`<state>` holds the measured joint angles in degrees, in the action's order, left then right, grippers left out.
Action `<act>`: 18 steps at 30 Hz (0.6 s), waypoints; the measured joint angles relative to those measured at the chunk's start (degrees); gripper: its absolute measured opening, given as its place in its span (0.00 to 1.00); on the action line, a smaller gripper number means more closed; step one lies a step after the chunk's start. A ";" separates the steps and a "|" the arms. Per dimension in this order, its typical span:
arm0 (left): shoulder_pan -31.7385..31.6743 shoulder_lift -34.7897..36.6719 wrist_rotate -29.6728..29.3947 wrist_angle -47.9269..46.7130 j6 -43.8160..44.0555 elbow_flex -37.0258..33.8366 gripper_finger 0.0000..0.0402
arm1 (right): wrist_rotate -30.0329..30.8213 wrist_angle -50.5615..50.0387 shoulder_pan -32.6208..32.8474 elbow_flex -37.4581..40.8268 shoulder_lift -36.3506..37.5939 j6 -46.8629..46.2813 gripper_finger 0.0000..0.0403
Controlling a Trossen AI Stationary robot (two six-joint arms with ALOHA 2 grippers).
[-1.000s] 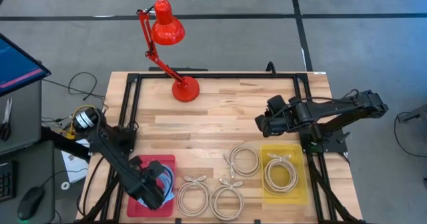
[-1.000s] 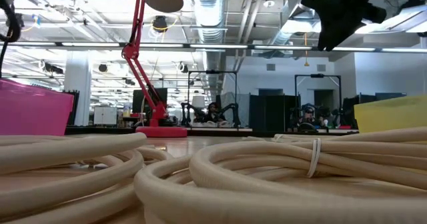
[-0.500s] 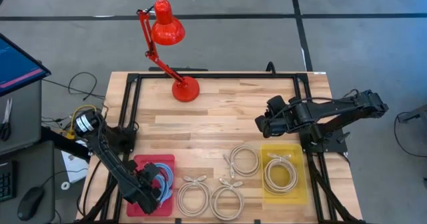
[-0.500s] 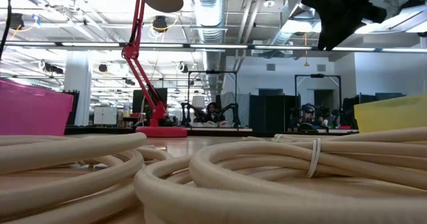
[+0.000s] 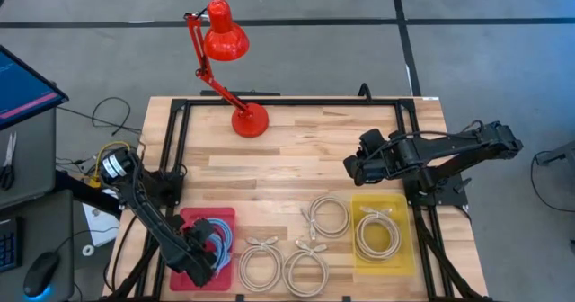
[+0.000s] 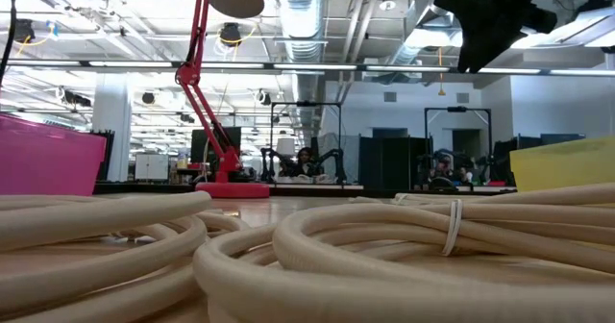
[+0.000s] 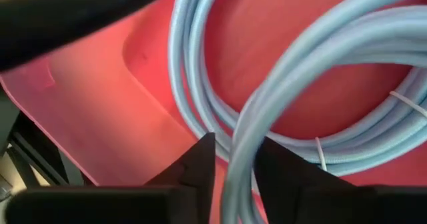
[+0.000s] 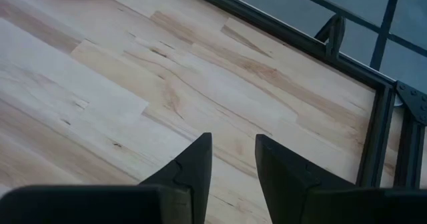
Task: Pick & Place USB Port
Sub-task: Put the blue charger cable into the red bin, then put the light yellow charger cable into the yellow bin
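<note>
left gripper fingers straddle the blue cable in the red tray, lower left, slightly parted; right gripper hovers mid-right over bare table, fingers apart, grasping nothing

Pale matt wood table, glossy red plastic tray, smooth blue cable.

Your left tool sits low over the blue cable coil in the red tray; your right tool hangs above bare tabletop, beyond the yellow tray.
</note>
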<state>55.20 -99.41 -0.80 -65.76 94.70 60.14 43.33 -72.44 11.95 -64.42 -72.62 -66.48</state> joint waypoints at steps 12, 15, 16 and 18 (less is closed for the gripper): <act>-1.64 14.19 1.71 0.27 -1.40 0.00 0.37 | 0.15 0.02 -1.61 0.00 -0.02 0.44 0.27; -3.31 19.29 -1.31 0.25 -1.38 0.00 0.35 | 0.22 0.02 -1.62 0.00 -0.01 0.44 0.27; -3.93 20.89 -2.36 0.27 -1.40 0.00 0.35 | 0.22 0.02 -1.62 0.00 -0.02 0.44 0.27; -5.53 24.01 -4.54 0.25 -1.40 0.00 0.34 | 0.22 0.03 -1.62 0.00 -0.02 0.44 0.27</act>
<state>49.67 -75.40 -5.34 -65.52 93.30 60.14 43.55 -72.41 10.33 -64.42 -72.64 -66.04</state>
